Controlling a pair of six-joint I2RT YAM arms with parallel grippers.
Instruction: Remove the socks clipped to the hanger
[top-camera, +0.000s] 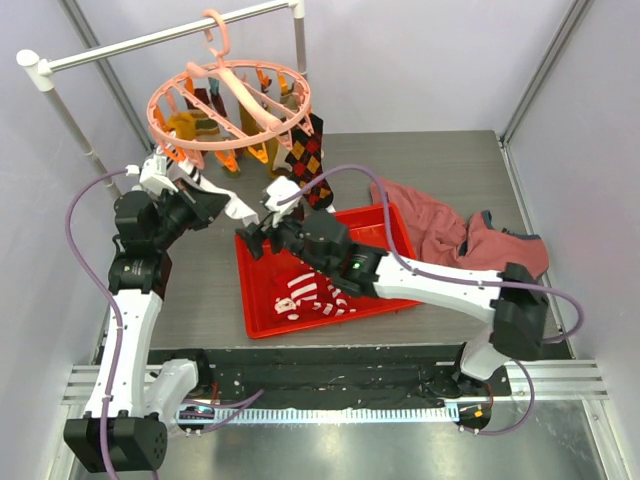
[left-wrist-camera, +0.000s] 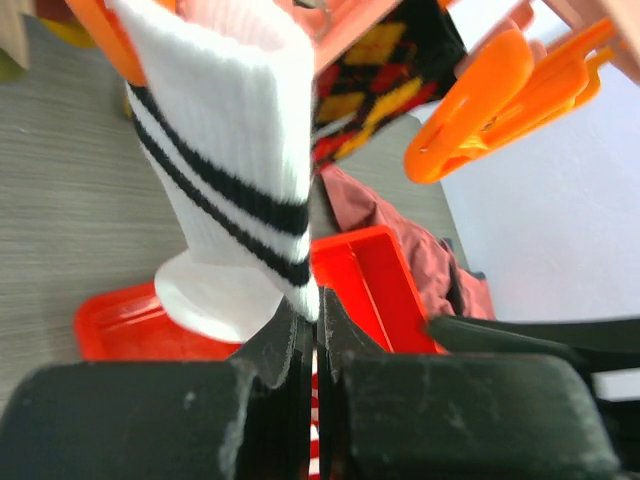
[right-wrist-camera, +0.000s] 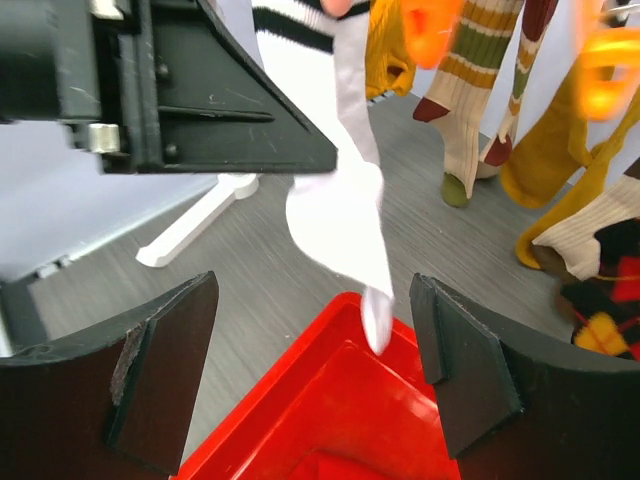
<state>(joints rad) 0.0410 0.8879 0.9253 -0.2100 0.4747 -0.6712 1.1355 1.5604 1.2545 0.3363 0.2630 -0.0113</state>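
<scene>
The salmon-pink hanger (top-camera: 230, 105) hangs from the rail with several socks clipped on: mustard (top-camera: 190, 128) and dark argyle (top-camera: 308, 160) among them. A white sock with dark bands (left-wrist-camera: 225, 170) hangs from a peg. My left gripper (left-wrist-camera: 318, 305) is shut on that sock's lower edge; in the top view it (top-camera: 222, 205) sits just under the hanger's near left side. My right gripper (right-wrist-camera: 312, 300) is open and empty, its jaws either side of the white sock's dangling toe (right-wrist-camera: 375, 310), above the red tray's corner. A red-and-white striped sock (top-camera: 312, 295) lies in the tray.
The red tray (top-camera: 255, 300) lies at the table's middle, below the hanger. A reddish-pink cloth (top-camera: 440, 225) lies heaped to the right of it. The white rail (top-camera: 160, 38) and its posts stand at the back left. Orange pegs (left-wrist-camera: 480, 100) dangle near my left gripper.
</scene>
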